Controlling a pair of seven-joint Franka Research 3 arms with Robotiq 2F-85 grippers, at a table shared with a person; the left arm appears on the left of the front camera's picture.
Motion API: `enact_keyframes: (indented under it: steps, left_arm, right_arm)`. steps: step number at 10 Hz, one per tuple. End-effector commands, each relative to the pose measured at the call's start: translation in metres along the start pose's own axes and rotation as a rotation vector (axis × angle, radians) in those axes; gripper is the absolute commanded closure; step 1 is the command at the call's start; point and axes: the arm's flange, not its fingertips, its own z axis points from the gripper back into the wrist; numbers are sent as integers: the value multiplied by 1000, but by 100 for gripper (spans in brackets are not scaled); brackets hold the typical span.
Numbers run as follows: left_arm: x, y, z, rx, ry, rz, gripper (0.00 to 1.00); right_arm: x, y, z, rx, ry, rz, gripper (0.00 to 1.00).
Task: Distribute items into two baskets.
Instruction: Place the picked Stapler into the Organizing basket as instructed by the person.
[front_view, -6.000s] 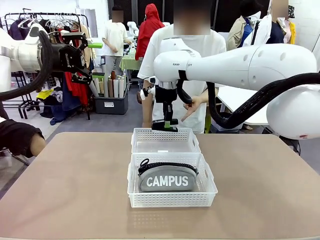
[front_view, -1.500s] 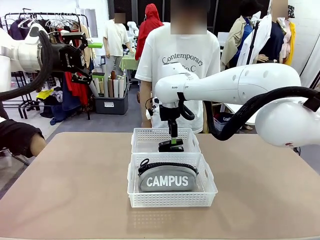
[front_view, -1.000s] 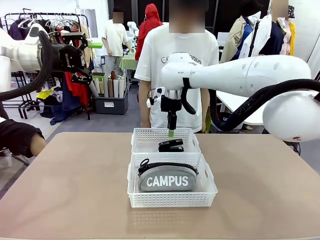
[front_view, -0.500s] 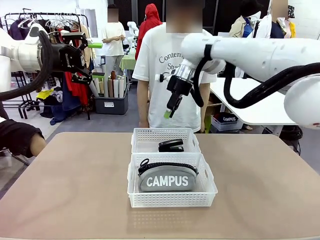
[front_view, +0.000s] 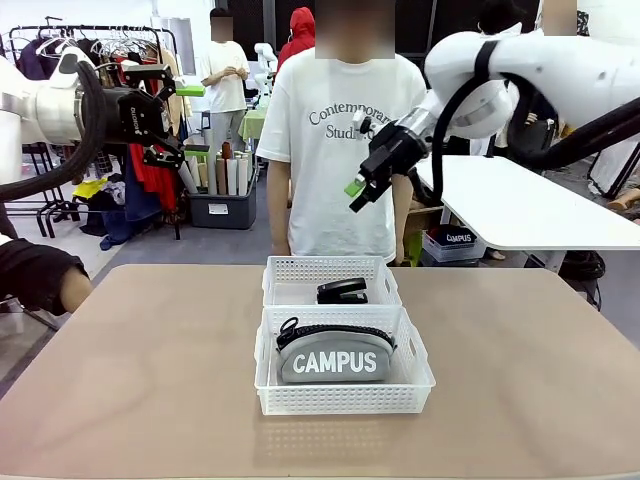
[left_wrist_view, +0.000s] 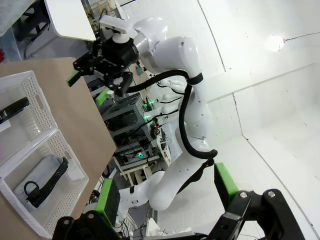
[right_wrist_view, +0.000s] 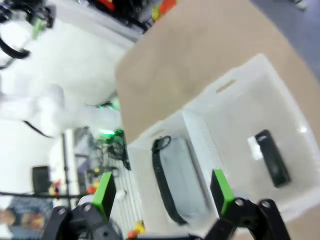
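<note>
Both items sit in baskets on the tan surface (front_view: 150, 370). Near basket (front_view: 344, 395) holds the grey CAMPUS pouch (front_view: 335, 355), lettering toward the robot side, black zipper on top with the pull loop at the pouch's left end. Far basket (front_view: 290, 272), touching the near one along its long edge, holds the black stapler (front_view: 342, 291), lying flat toward the right half of that basket. Right tool (front_view: 358, 190) is up in the air above and slightly right of the far basket, well clear of it, fingers angled down-left, jaws wide, nothing between the green pads. Right wrist view is motion-blurred but looks down past its own spread fingers (right_wrist_view: 221, 192) at both baskets: stapler (right_wrist_view: 272, 159) in one, pouch (right_wrist_view: 177, 182) in the other. Left tool (front_view: 170, 110) is parked high at the left side, off past the surface edge, jaws wide, holding nothing. Left wrist view shows its own green pads (left_wrist_view: 227, 181) apart at the bottom, the two baskets at the left edge with the pouch (left_wrist_view: 45, 180) in the nearer basket (left_wrist_view: 80, 185) and the stapler (left_wrist_view: 12, 109) in the other, plus the right tool (left_wrist_view: 90, 85) spread open above the surface. Person in a white printed T-shirt (front_view: 340, 150) stands at the far side behind the baskets, arms down.
</note>
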Motion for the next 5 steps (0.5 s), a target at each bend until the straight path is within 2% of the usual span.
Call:
enact_keyframes:
  steps: [1, 2, 3, 5]
  left_arm:
    - [-1, -1, 0, -3, 0, -1, 0]
    - [-1, -1, 0, -3, 0, -1, 0]
    - [-1, -1, 0, -3, 0, -1, 0]
    - [-1, -1, 0, -3, 0, -1, 0]
  right_arm:
    - [-44, 25, -5, 2, -92, 21, 0]
    - [-44, 27, -8, -84, -58, 14, 0]
    - [-11, 8, 6, 13, -46, -12, 0]
    - [-11, 8, 6, 13, -46, -12, 0]
